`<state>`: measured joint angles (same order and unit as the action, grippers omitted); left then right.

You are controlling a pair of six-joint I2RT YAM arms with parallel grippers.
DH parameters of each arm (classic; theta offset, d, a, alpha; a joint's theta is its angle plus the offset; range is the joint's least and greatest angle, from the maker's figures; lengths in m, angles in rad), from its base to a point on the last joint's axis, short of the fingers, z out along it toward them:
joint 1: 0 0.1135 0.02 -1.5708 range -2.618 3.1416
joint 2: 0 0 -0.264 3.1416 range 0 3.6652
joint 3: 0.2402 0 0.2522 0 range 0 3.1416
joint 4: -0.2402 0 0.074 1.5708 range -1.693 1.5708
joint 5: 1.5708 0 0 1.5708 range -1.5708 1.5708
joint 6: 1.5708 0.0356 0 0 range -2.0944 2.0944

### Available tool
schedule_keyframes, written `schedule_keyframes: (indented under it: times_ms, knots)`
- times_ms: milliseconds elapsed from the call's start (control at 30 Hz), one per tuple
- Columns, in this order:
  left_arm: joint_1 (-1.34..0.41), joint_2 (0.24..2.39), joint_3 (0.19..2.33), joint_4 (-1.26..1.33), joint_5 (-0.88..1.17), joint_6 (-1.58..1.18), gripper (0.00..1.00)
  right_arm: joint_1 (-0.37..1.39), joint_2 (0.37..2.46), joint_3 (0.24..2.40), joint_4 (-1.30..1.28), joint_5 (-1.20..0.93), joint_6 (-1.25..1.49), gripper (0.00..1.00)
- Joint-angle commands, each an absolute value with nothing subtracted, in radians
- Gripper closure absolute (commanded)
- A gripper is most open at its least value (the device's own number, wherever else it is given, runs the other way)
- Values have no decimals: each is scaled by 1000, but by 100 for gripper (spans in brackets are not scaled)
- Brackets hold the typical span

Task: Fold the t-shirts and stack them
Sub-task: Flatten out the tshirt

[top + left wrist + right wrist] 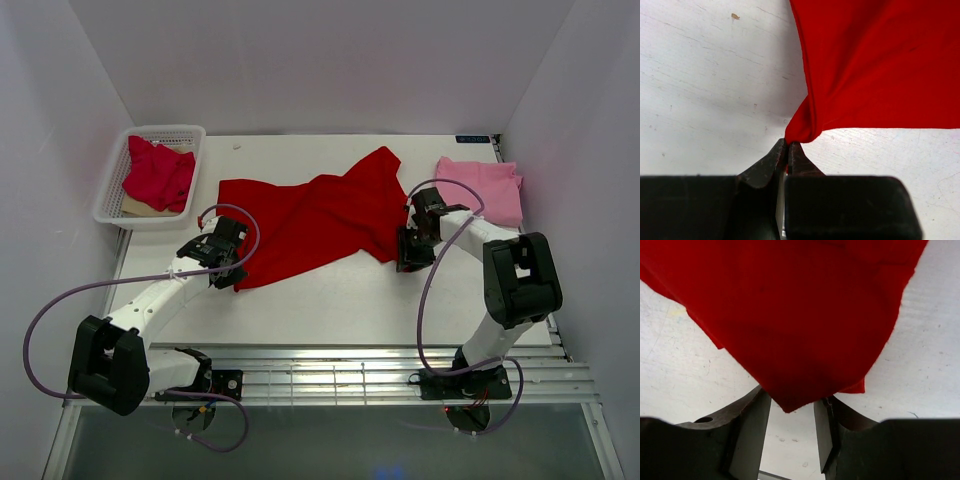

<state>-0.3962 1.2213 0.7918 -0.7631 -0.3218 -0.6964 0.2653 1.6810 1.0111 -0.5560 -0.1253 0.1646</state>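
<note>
A bright red t-shirt (315, 215) lies spread and rumpled across the table's middle. My left gripper (237, 272) is shut on its near-left corner (800, 131), pinched between the fingertips. My right gripper (405, 262) is open at the shirt's near-right corner (790, 400), which hangs between the jaws without being pinched. A light pink t-shirt (482, 187) lies folded at the far right. A deeper crimson t-shirt (158, 172) sits crumpled in the basket.
A white mesh basket (112, 196) stands at the far left, holding the crimson shirt and something tan beneath it. White walls close the left, back and right. A slatted metal rail (370, 375) runs along the near edge.
</note>
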Motion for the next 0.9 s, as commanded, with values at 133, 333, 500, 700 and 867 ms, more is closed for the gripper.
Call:
schedule_keyframes:
  times_ms: [133, 333, 500, 700, 867]
  knots:
    - [-400, 1195, 810, -770, -362, -703, 100, 275, 1729, 1061, -499, -115, 164, 70]
    - [-399, 1198, 842, -758, -376, -689, 100, 275, 1732, 1118, -511, -98, 140, 92]
    - [-399, 1164, 905, -736, -373, -623, 100, 276, 1666, 1267, -645, -110, 118, 92]
    - [-402, 1092, 919, -824, -330, -635, 100, 346, 1487, 1330, -855, -98, 127, 92]
    - [-411, 1011, 942, -989, -279, -718, 100, 487, 1293, 1334, -1024, -25, 248, 92]
